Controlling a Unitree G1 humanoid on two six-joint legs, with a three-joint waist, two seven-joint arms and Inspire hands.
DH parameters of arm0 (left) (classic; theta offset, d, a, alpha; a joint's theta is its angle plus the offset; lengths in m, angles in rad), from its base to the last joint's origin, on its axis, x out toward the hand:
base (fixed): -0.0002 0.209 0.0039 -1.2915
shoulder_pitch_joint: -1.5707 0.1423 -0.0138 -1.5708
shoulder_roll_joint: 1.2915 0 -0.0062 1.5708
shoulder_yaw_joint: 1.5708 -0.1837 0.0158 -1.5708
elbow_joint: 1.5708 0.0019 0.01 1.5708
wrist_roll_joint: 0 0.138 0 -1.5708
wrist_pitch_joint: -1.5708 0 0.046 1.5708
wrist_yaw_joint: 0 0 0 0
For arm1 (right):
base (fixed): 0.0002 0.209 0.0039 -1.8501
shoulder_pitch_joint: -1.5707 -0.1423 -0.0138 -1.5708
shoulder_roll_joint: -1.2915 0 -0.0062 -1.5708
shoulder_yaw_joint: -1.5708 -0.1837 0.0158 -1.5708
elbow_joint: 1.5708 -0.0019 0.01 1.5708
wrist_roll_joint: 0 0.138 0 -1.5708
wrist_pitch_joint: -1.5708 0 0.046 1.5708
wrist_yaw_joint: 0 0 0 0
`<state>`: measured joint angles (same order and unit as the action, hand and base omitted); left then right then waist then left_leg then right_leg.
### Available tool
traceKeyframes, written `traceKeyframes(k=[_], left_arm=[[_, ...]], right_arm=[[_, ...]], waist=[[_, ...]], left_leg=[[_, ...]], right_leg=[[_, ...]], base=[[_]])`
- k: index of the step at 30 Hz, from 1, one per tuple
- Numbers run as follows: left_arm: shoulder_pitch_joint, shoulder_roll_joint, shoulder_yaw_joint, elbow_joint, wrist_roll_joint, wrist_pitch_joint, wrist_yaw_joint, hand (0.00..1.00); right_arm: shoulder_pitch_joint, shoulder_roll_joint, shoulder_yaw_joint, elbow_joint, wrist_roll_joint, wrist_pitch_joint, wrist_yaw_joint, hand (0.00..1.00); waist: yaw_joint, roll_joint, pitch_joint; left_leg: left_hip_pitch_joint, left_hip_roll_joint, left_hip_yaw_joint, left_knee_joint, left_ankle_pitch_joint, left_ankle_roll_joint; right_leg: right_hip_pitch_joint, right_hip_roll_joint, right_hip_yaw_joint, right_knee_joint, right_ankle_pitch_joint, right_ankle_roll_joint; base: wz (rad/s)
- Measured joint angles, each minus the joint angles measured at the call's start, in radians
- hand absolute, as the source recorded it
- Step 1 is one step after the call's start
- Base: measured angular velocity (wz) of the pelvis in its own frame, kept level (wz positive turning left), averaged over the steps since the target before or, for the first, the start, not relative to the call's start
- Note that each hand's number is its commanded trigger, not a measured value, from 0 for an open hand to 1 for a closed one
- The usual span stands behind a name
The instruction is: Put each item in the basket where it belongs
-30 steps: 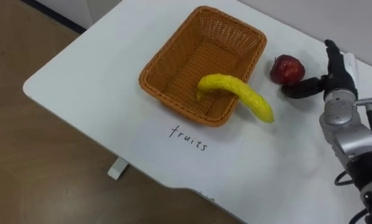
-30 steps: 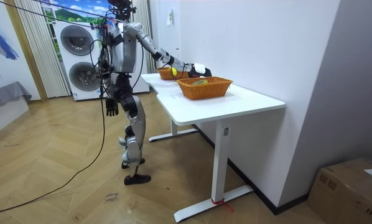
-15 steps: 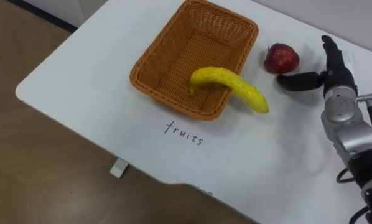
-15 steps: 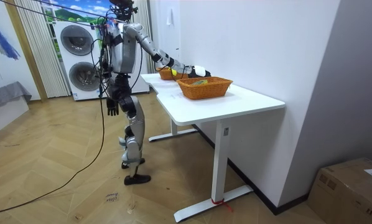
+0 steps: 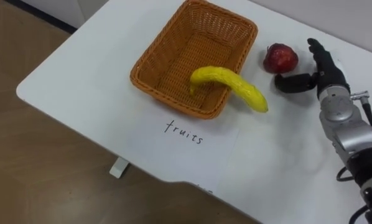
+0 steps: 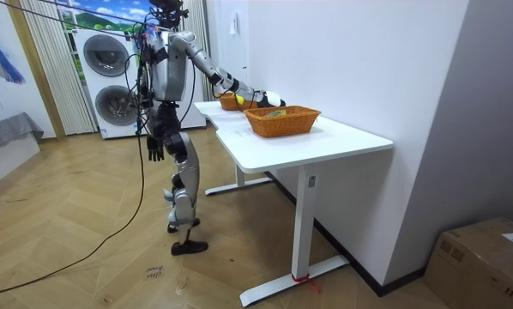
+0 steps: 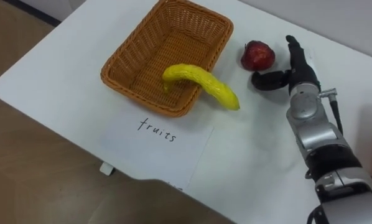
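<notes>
**Right hand edges in on the apple**

Right hand [image 5: 323,67], spread wide and empty, has edged toward the apple [image 5: 280,58] at its 9 o'clock (contact unclear). The apple sits on the table [image 5: 80,68] at the fruit basket's [image 5: 166,53] 3 o'clock. The banana [image 5: 231,86] straddles its right rim. A grasp looks next. Left hand [image 6: 155,148] hangs idle.

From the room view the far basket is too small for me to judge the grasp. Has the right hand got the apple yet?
Observer: Not yet. The right hand is open just beside the apple, fingers straight, holding nothing.
Operator: Is the banana in?
Observer: Only half. The banana lies across the basket's right rim, one end inside, the other out over the table.
</notes>
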<state>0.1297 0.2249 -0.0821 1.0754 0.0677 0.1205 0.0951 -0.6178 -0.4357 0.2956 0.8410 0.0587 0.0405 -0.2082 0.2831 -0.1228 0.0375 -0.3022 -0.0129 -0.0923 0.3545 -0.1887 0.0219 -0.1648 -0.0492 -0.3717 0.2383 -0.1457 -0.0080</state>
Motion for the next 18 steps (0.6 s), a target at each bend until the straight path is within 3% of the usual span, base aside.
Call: traceKeyframes(k=[8, 18], left_arm=[[-0.026, 0.005, 0.0, 0.028, 0.0, -0.019, 0.0, 0.0], [-0.033, 0.017, -0.001, 0.046, -0.02, -0.02, -0.007, 0.0]], right_arm=[[0.0, 0.002, 0.0, 0.0, -0.034, 0.0, 0.059, 0.0], [0.0, 0.01, 0.0, 0.0, -0.074, 0.0, 0.069, 0.0]], waist=[[0.001, -0.018, 0.0014], [0.001, -0.02, 0.0016]], left_leg=[[0.002, 0.0, 0.0, 0.0, 0.006, 0.001], [0.002, 0.001, -0.001, 0.0, 0.006, 0.001]], right_leg=[[0.002, -0.002, 0.003, 0.0, 0.001, -0.002], [0.001, -0.002, 0.002, 0.0, 0.001, -0.002]], base=[[0.0], [0.0]])
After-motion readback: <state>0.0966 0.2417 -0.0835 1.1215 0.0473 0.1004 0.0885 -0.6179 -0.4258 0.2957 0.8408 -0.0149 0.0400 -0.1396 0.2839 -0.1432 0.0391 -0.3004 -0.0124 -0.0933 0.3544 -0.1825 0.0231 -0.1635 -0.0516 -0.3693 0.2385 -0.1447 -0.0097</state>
